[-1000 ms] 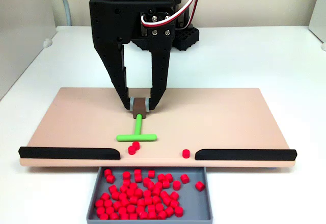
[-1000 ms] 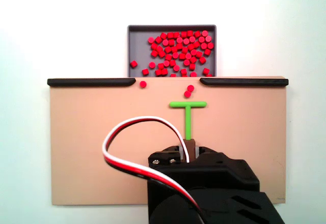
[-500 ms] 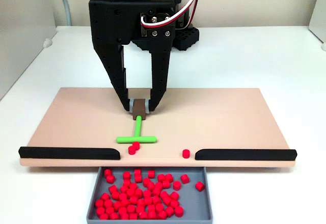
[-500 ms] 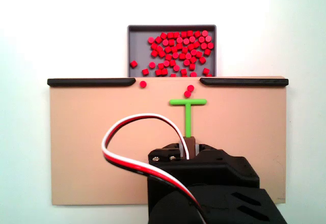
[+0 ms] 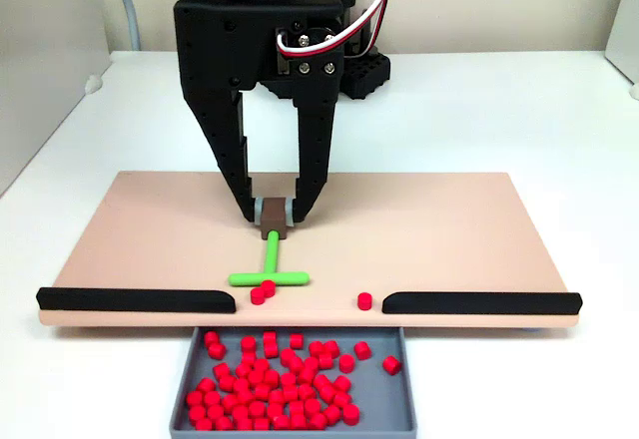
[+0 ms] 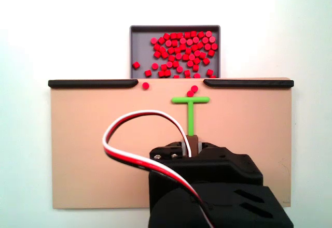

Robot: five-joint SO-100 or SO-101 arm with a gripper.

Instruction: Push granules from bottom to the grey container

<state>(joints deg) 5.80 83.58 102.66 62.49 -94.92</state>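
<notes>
My jaws are clamped on the brown block at the stem end of the green pusher (image 5: 270, 271), the gripper (image 5: 273, 212) hanging upright over the middle of the tan board (image 5: 449, 229). In the front fixed view I see the pusher's crossbar lying flat on the board, with two granules (image 5: 263, 290) touching its near side, one right beside the other. A third loose granule (image 5: 364, 301) sits apart to the right in that view, in the gap just beside the inner end of the right black bar (image 5: 479, 302).

The left black bar (image 5: 135, 299) and the right one run along the board's near edge and leave an open gap between them. The tray (image 5: 190, 384) lies right below that gap, against the board's edge, and most of the granules are heaped inside it.

From the fixed view behind the arm, the pusher (image 6: 190, 109) points straight at the gap, the pair of granules (image 6: 193, 91) lies between crossbar and board edge, and the single one (image 6: 146, 85) rests at the lip near the tray (image 6: 136, 31). The board is bare either side of the pusher, with open room out to both side edges
</notes>
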